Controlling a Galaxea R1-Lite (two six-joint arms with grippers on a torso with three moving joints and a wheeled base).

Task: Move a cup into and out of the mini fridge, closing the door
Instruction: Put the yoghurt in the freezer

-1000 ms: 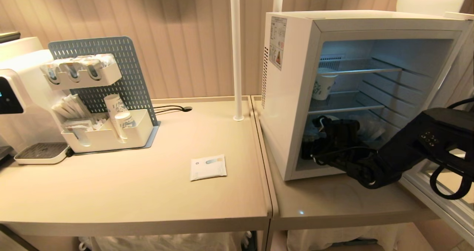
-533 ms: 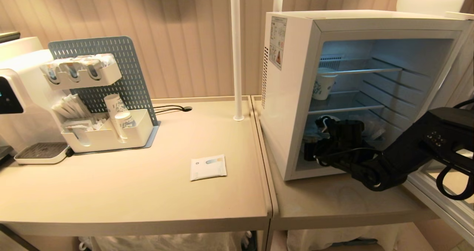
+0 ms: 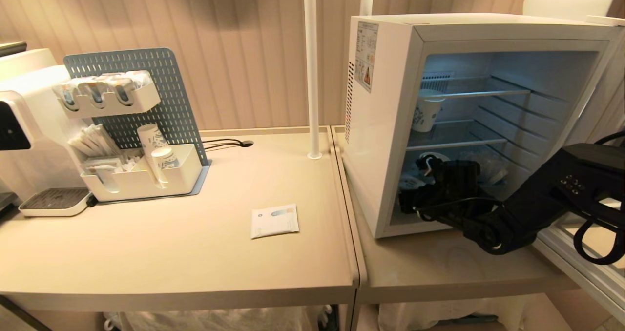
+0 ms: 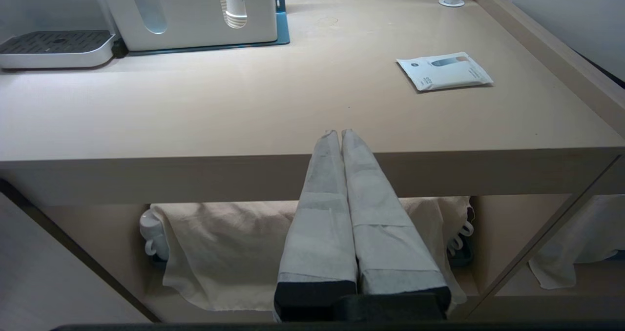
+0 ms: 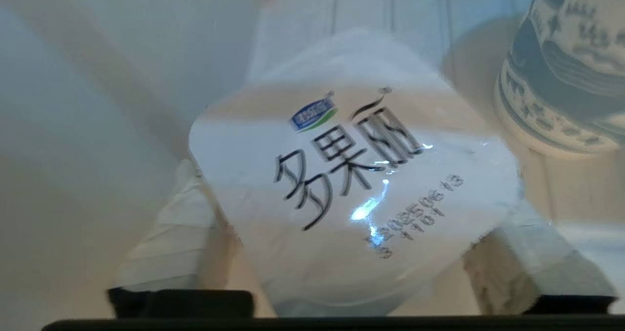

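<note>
Table (image 3: 439, 267): The mini fridge (image 3: 385, 126) is set on it, so the shelves can be reached by an arm.

Mini fridge: It is lit inside and split by glass shelves. Cups are kept in it, on the middle shelf and at the bottom.

Door (image 3: 581, 265): It is swung wide open, away from the mini fridge's sticker side, so the way in is left free. It is not yet closed.

White rack (image 3: 146, 179): It is placed well away from the mini fridge, past its sticker side. Paper cups and small packs are kept in it.

Right claw (image 5: 342, 209): It is pushed into the bottom part of the mini fridge, under the lower shelf. Its fingers (image 5: 161, 233) are spread wide on both sides of the cup (image 5: 342, 155). A thin gap is seen beside one finger, so the cup seems to be let go, not squeezed.

Left claw (image 4: 340, 133): It is parked outside the mini fridge, in front of the table edge. It is pressed tight together and nothing is held in it.

Paper cups: One (image 3: 426, 112) is stood on the middle shelf of the mini fridge. Another (image 5: 561, 77) is stood at the bottom, just beside the cup.

Cup: It is found in the bottom of the mini fridge, near the sticker-side wall. Its top is sealed, so nothing can be spilled.

Flat white pack (image 3: 274, 220): It is laid on the table, out past the mini fridge's sticker side. It is not part of the job.
</note>
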